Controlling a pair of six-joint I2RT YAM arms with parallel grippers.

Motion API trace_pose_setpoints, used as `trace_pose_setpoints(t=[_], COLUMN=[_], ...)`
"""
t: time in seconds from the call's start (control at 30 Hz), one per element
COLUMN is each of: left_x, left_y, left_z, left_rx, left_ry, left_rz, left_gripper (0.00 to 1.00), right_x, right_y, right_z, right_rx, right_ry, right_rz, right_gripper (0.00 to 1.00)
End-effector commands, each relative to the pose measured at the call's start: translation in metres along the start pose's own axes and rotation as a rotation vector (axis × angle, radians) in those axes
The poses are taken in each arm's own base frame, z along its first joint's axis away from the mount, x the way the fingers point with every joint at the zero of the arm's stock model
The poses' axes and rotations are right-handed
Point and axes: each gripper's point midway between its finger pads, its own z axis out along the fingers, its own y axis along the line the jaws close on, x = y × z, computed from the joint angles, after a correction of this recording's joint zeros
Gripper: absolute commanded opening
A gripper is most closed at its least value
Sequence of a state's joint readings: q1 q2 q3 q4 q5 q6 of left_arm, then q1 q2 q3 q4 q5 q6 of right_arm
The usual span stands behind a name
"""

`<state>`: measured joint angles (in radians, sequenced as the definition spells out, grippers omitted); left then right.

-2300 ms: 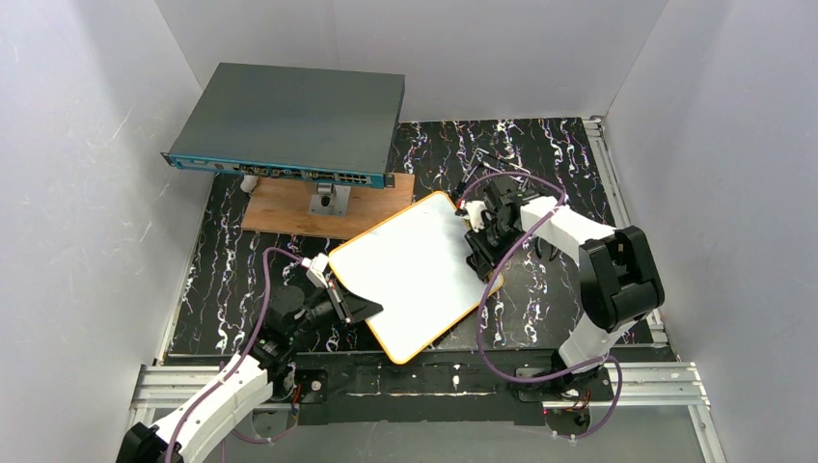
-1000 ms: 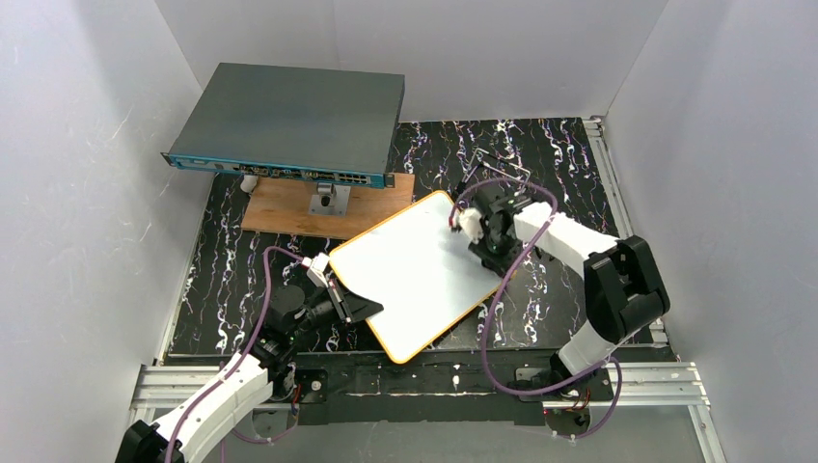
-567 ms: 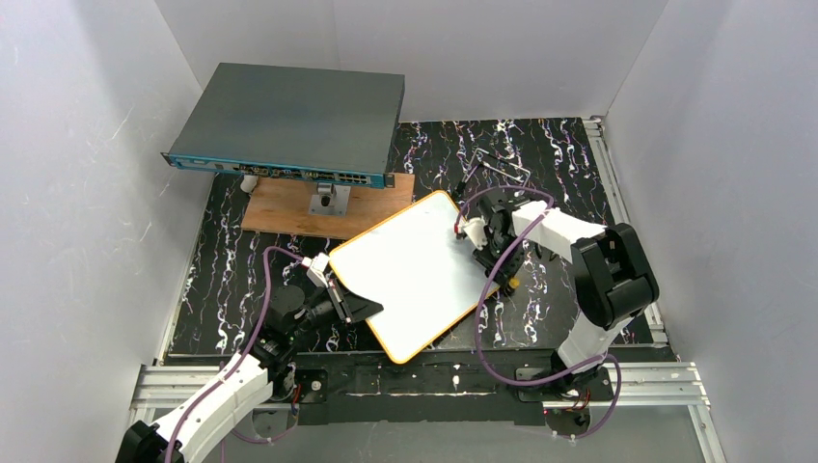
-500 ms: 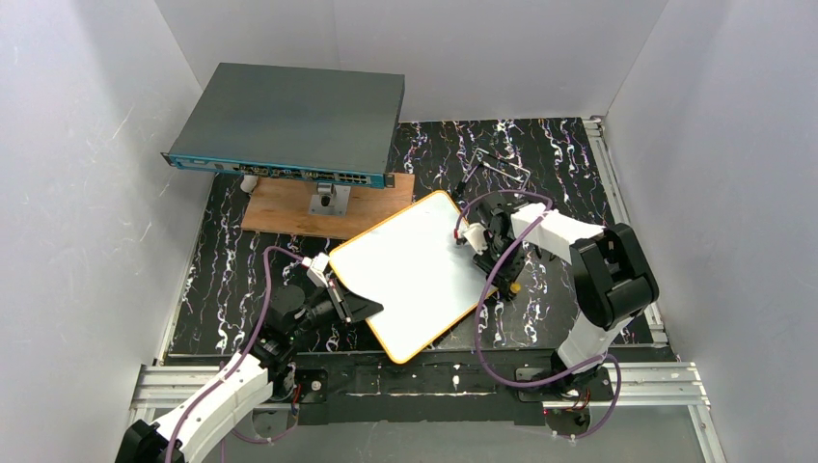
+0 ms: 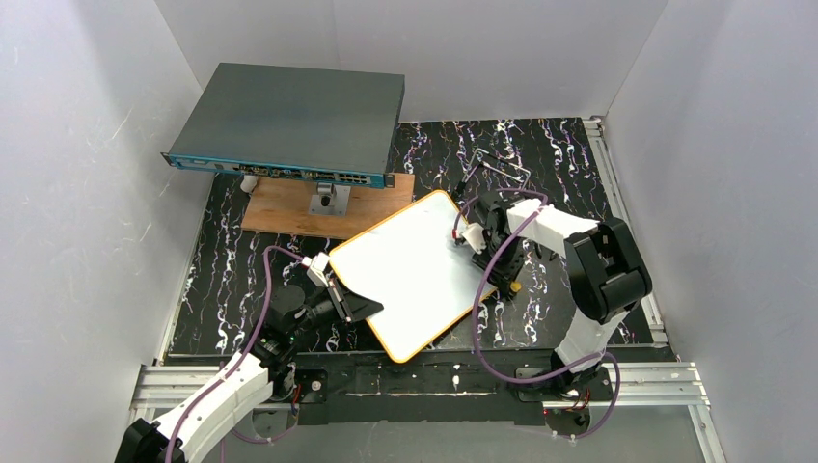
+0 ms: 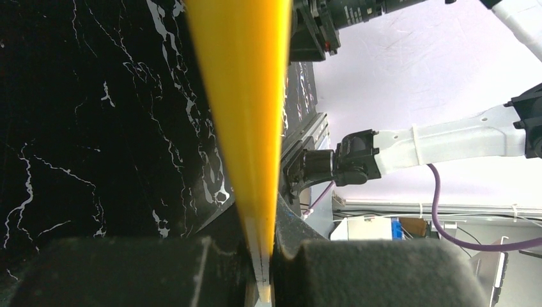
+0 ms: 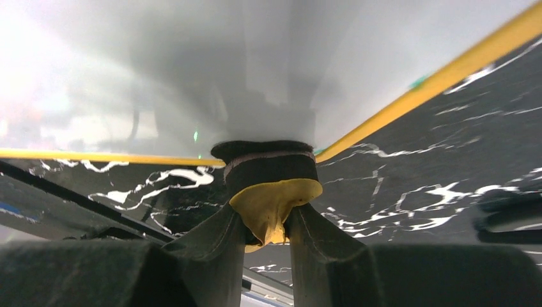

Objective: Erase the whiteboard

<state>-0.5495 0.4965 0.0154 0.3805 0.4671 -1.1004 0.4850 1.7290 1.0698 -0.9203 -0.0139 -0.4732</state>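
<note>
In the middle of the black marbled table [image 5: 559, 154], the whiteboard [image 5: 415, 270] lies slantwise, its face wiped blank, just near of the wooden board [image 5: 289, 214] and the dark-grey flat box [image 5: 289, 121]. The left gripper [image 5: 340, 292] stays clenched on the board's near-left edge; its wrist view shows the yellow frame [image 6: 246, 96] pinched edge-on between the pads [image 6: 160, 272].

The right gripper [image 5: 505, 278] is grasping a yellow-and-black eraser [image 7: 271, 185]. Two seconds earlier it sat over the board's right edge. Since then it has slid toward the right corner, and the right arm's elbow has drawn in toward the left. The board and the left arm have not moved.

From above, the right arm covers the board's right corner, and only a yellow speck of the eraser [image 5: 514, 286] shows. In the right wrist view the eraser's black felt meets the frame at that corner, but whether it presses on the white face cannot be told; the board there is a blur of glare. A small metal object [image 5: 504, 164] at the far side is too small to identify.
</note>
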Motion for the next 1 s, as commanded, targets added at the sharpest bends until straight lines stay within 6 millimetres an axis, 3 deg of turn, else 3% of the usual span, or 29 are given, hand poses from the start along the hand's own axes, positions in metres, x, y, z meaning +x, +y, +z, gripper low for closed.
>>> trace_pose_setpoints(t=[0.0, 0.1, 0.2, 0.47, 0.57, 0.8, 0.97], left_x=[-0.014, -0.014, -0.014, -0.015, -0.015, -0.015, -0.016], left_y=[-0.041, -0.042, -0.041, -0.041, -0.041, -0.042, -0.043], left_z=[-0.003, -0.004, -0.004, -0.003, -0.002, -0.001, -0.002], left_rx=[0.149, 0.150, 0.150, 0.149, 0.149, 0.152, 0.149], left_ry=[-0.047, -0.047, -0.048, -0.049, -0.045, -0.040, -0.044], left_rz=[0.105, 0.109, 0.108, 0.112, 0.111, 0.109, 0.114], left_gripper=[0.00, 0.00, 0.00, 0.00, 0.00, 0.00, 0.00], right_x=[-0.038, -0.049, -0.047, 0.017, 0.026, -0.008, -0.033], right_y=[-0.016, -0.024, -0.021, 0.008, 0.012, 0.019, 0.040], right_z=[-0.014, -0.016, -0.013, 0.010, 0.012, -0.001, -0.012], right_rx=[0.043, 0.056, 0.028, -0.063, -0.071, -0.090, -0.111], right_ry=[-0.087, -0.111, -0.094, 0.069, 0.080, -0.024, -0.080], right_rz=[0.021, 0.042, 0.045, -0.027, -0.035, -0.038, -0.090], right_gripper=[0.01, 0.01, 0.01, 0.01, 0.01, 0.01, 0.01])
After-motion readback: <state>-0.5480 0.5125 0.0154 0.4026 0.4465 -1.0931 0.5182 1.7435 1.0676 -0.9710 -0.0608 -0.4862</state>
